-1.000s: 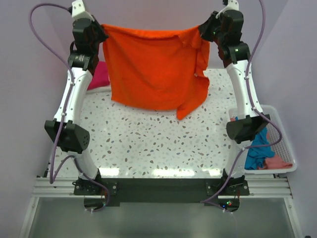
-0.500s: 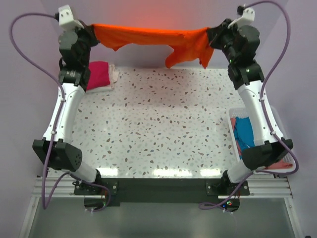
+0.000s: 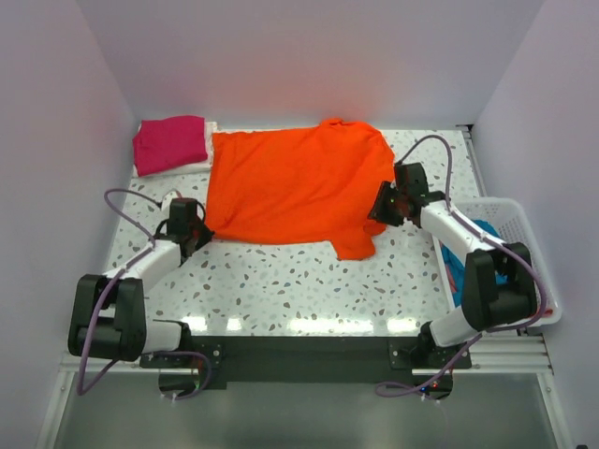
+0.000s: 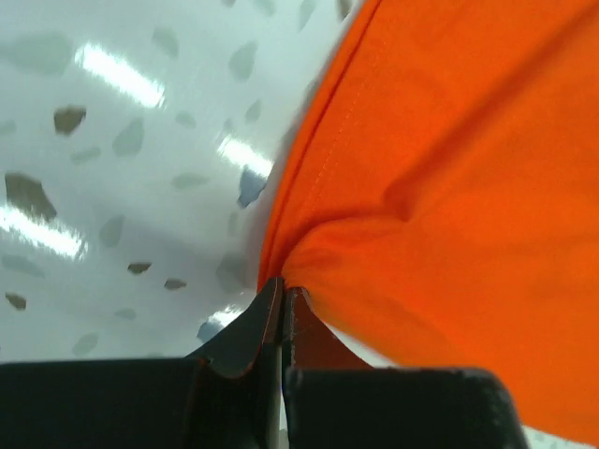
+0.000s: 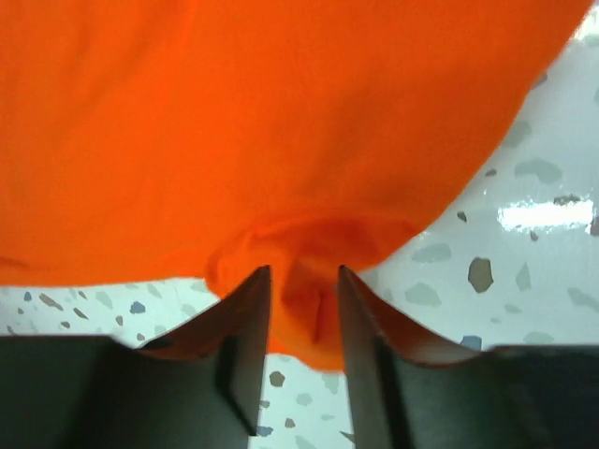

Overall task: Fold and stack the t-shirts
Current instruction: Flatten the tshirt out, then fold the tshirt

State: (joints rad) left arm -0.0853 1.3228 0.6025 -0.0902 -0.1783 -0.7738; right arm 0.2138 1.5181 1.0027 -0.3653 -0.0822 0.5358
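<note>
The bright orange t-shirt (image 3: 290,187) lies spread flat on the speckled table (image 3: 281,281), collar toward the right. My left gripper (image 3: 198,232) is low on the table at the shirt's near left corner. Its fingers are shut on the orange t-shirt (image 4: 449,168) at the hem, as the left wrist view (image 4: 283,290) shows. My right gripper (image 3: 379,206) sits at the shirt's right edge. Its jaws stand apart (image 5: 304,276) with a loose pucker of the orange t-shirt (image 5: 281,122) between them.
A folded magenta-pink t-shirt (image 3: 170,143) rests on a white one at the far left corner. The white slatted basket (image 3: 533,253) stands at the right edge with a teal-blue t-shirt (image 3: 487,232) inside, partly hidden by my right arm.
Both arms swung down from high at the back and laid the hanging orange shirt flat on the table. The right jaws have parted; the left stays shut.
</note>
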